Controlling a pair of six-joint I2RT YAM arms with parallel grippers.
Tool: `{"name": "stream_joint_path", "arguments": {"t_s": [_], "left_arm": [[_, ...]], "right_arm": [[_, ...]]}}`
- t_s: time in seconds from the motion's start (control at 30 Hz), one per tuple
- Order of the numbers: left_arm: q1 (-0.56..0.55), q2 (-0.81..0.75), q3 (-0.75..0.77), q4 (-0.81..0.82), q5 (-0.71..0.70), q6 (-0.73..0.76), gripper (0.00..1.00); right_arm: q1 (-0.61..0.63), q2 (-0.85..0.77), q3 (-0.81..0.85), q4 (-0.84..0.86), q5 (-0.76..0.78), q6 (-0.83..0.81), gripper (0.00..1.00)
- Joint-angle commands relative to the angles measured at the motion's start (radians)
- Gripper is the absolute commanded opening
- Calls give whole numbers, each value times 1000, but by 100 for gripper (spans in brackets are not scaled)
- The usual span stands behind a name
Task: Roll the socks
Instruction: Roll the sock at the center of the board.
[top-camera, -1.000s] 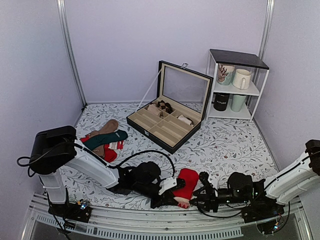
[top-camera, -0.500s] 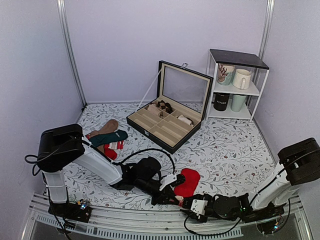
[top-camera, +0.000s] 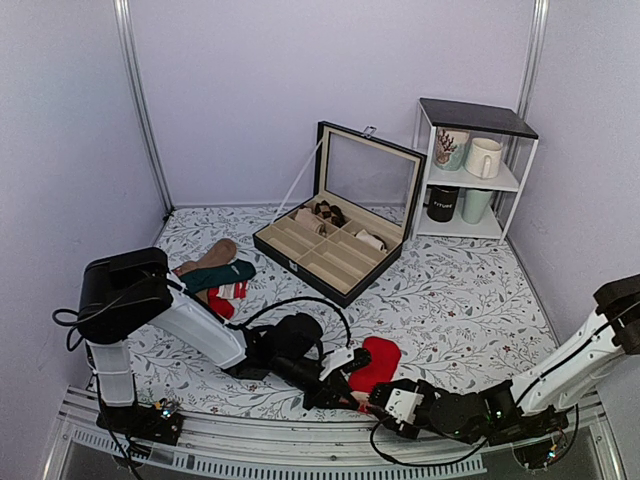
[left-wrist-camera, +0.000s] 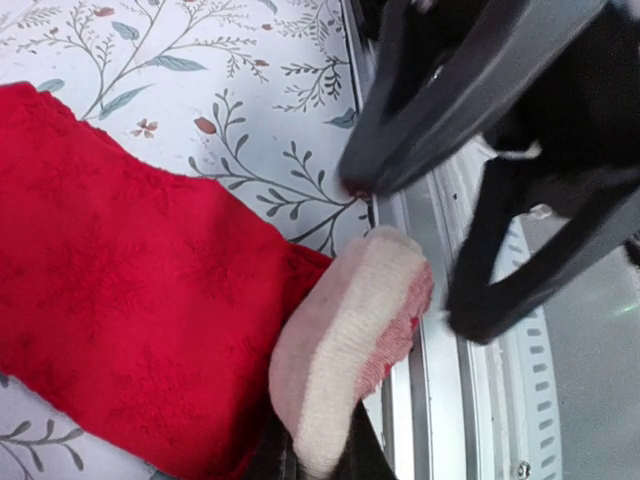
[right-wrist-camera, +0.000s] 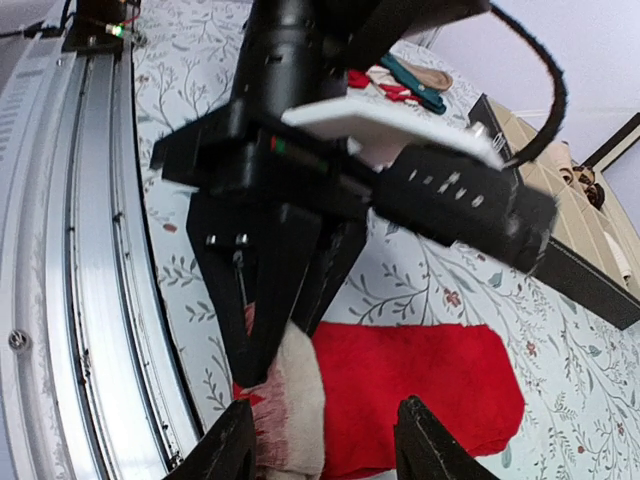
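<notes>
The left gripper has its jaws clenched on the beige cuff of the red socks. The cuff end is pinched and bunched, and the red body is left lying flat on the desk. The right gripper is held with its jaws released and partly open, one finger on either side of the same cuff. Whether either finger touches the fabric cannot be told. The two grippers are brought nose to nose over the cuff, the left one reaching in from the left of the socks and the right one from the right. The socks are found at the near edge of the desk, between the two arms. Their cuff is pointed toward the metal rail just beside it, and the toe is pointed away. The desk is covered with a pale cloth printed with leafy sprigs. Farther back from the socks, an open black case with beige compartments is seen, with a few small items lying in its far compartments. Well to the left of the socks and farther back, a loose heap of other socks in dark green, brown and red-and-white stripes is laid. Well behind the socks to the right, a small white shelf holding mugs is placed against the wall.
</notes>
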Motion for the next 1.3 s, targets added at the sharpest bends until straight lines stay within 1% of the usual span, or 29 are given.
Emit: {"name": "stream_joint_path", "arguments": {"t_s": [0.0, 0.07, 0.17, 0.33, 0.43, 0.63, 0.7, 0.8, 0.83, 0.97, 1.03, 1.07, 1.1, 1.13, 1.17, 1.23, 1.27], "left_arm": [[-1, 113, -67, -318, -78, 5, 0], [0, 114, -68, -316, -78, 5, 0], [1, 115, -67, -315, -77, 5, 0], [1, 118, -63, -322, -78, 6, 0], [1, 117, -62, -324, -77, 6, 0], [2, 116, -58, -329, -80, 8, 0], [2, 117, -58, -328, -79, 6, 0], [2, 113, -59, -329, -78, 6, 0], [2, 112, -59, -328, -78, 7, 0], [3, 98, -66, -317, -70, 11, 0], [3, 79, -75, -303, -69, 12, 0], [3, 67, -77, -300, -69, 13, 0], [2, 56, -78, -299, -71, 17, 0], [2, 47, -76, -300, -73, 23, 0], [2, 38, -75, -302, -76, 29, 0], [3, 13, -73, -301, -91, 39, 0], [3, 6, -75, -296, -109, 40, 5]], "right_arm": [[17, -118, 27, -104, 28, 18, 49], [18, -118, 19, -83, -26, -3, 49], [18, -51, 33, -38, -75, -32, 49], [18, 56, 58, 0, -74, -39, 50], [18, 90, 58, 28, -93, -36, 50], [18, 147, 51, 27, -103, 3, 49], [17, 159, 56, 2, -117, 26, 48], [18, 176, 77, -88, -122, 81, 47], [17, 181, 84, -119, -121, 127, 46], [17, 205, 110, -207, -134, 225, 43], [17, 232, 135, -266, -145, 273, 36], [17, 245, 142, -288, -157, 311, 29], [17, 259, 146, -305, -166, 340, 19], [17, 270, 149, -327, -169, 368, 13], [17, 278, 149, -340, -182, 413, 9], [18, 284, 142, -364, -195, 466, 8], [17, 278, 138, -370, -202, 486, 7]]}}
